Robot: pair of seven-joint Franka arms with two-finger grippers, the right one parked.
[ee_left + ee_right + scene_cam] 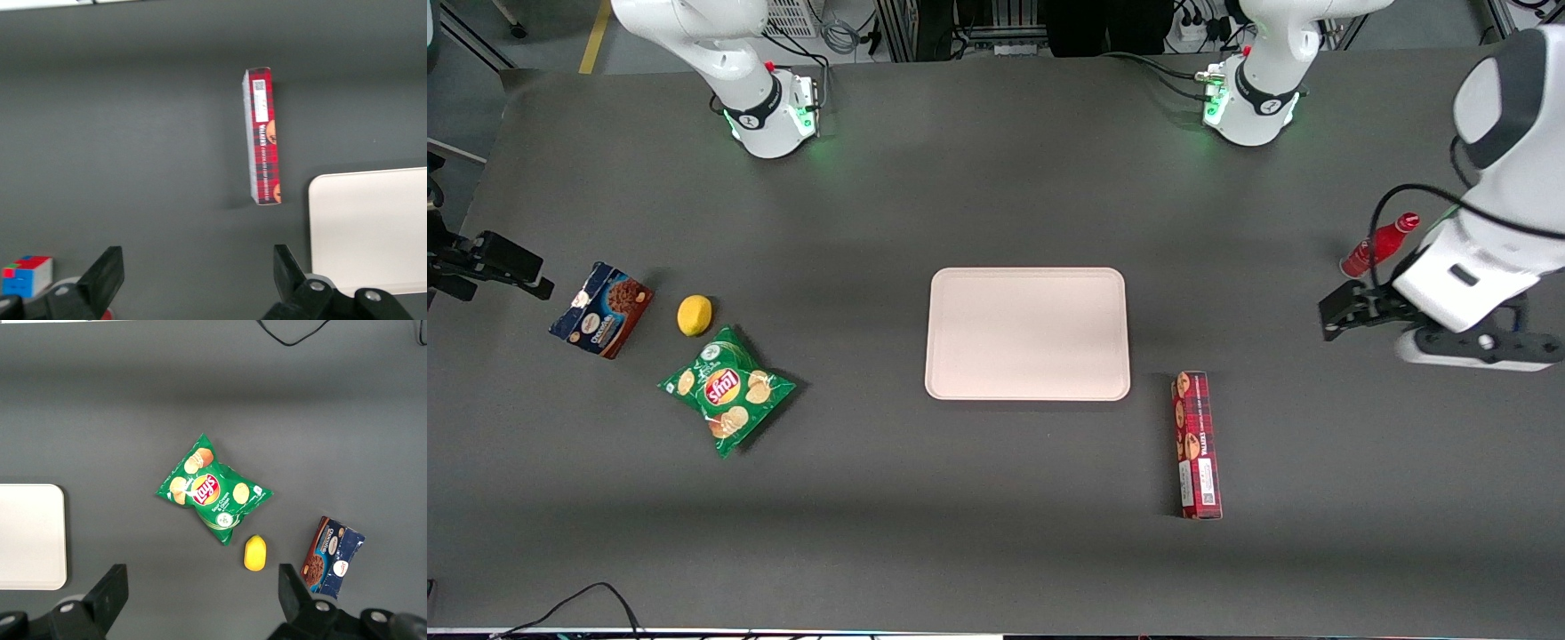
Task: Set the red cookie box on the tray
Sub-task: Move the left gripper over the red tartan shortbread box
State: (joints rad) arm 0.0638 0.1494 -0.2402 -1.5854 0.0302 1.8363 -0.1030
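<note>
A robotics lab; two white robot arms are bolted by their bases (772, 114) to a wide dark grey table (996, 551), green lights glowing at each base; cables (831, 36) trail off to metal racks at the table's edge; snacks, a lemon (694, 315) and a tray (1027, 333) lie spread out like test props.

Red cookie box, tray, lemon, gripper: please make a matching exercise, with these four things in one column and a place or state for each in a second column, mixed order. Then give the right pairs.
Things
1. red cookie box
2. tray
3. lemon
4. gripper

Places or states
A. between the blue cookie box and the chips bag
B. open, above the table toward the working arm's end
C. lying on the table beside the tray, not on it
D. nothing on it, mid-table

Pairs: 1-C, 2-D, 3-A, 4-B
</note>
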